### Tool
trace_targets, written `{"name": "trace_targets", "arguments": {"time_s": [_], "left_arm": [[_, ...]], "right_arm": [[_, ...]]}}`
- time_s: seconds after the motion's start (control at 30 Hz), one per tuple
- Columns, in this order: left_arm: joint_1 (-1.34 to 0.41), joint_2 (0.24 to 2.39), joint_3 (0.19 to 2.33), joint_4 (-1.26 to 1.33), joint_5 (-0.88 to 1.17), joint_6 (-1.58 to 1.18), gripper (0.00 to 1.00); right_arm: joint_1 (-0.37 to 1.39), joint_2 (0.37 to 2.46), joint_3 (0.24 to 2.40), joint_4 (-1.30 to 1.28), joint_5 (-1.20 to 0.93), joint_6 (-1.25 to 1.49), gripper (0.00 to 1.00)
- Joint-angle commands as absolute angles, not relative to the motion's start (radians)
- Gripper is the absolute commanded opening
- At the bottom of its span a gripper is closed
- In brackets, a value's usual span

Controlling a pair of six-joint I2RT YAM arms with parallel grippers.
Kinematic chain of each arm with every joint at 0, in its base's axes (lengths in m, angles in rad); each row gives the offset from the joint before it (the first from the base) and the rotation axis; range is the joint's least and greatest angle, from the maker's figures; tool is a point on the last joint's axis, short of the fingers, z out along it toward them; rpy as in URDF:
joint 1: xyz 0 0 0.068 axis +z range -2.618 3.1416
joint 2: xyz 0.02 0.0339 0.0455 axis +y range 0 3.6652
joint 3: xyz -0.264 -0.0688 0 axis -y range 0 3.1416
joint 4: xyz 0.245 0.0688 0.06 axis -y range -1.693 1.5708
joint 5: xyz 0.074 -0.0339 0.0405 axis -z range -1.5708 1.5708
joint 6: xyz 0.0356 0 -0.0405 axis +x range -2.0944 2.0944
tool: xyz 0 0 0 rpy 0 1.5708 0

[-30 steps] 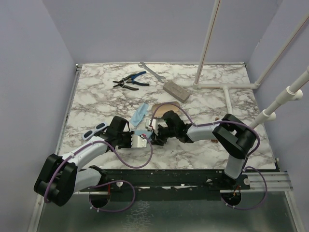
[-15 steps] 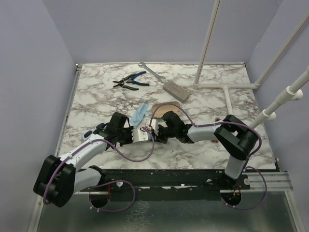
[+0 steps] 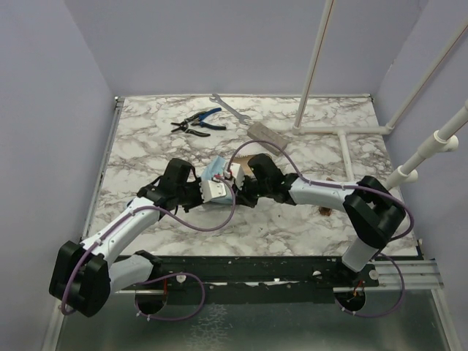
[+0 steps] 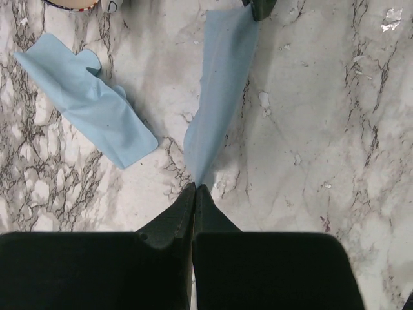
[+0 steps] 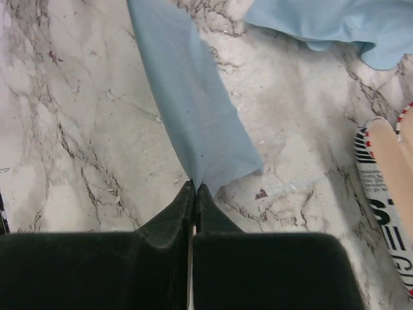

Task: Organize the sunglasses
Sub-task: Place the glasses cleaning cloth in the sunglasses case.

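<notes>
My left gripper (image 3: 223, 196) (image 4: 194, 186) and right gripper (image 3: 243, 191) (image 5: 195, 186) face each other at the table's middle. Each is shut on one end of a light blue cloth strip (image 4: 222, 84) (image 5: 184, 103), which hangs stretched between them above the marble. A second light blue piece (image 3: 217, 170) (image 4: 84, 97) (image 5: 335, 22) lies flat on the table beside it. The grey oblong case (image 3: 267, 137) lies behind the right arm. I cannot make out the sunglasses in any view.
A tan flat object with a striped rim (image 5: 387, 174) lies by the right gripper, mostly hidden under the arm from above. Blue-handled pliers (image 3: 197, 122) and a wrench (image 3: 228, 107) lie at the back. White pipes (image 3: 344, 131) stand at the back right. A small brown speck (image 3: 324, 211) lies near the right arm.
Both grippers have moved away from the near edge toward the table's middle, now pinching the cloth strip. The left arm has risen and now covers the small white object at the left.
</notes>
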State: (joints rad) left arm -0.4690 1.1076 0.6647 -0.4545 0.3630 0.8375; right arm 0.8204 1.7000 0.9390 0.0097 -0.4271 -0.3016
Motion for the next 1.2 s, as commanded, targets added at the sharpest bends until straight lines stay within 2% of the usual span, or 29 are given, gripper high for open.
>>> {"name": "trace_targets", "arguments": {"time_s": [0.0,0.5,0.83,1.17], "left_arm": [[-0.474,1.088,0.717,-0.485,0.387,0.774,0.0],[-0.476,1.172,0.859,-0.364,0.383,0.764,0.0],[-0.519,1.34,0.978,-0.176,0.335,0.767,0.0],[-0.533,1.527,1.008,0.024,0.389,0.817,0.0]], "right_arm": [[0.791,1.655,0.991,-0.089,-0.384,-0.251,0.01],[0.689,1.599,1.124,-0.219,-0.317,-0.257,0.0],[0.575,1.608,1.23,-0.278,-0.22,-0.277,0.01],[0.534,1.658,1.267,-0.355,-0.127,-0.333,0.0]]}}
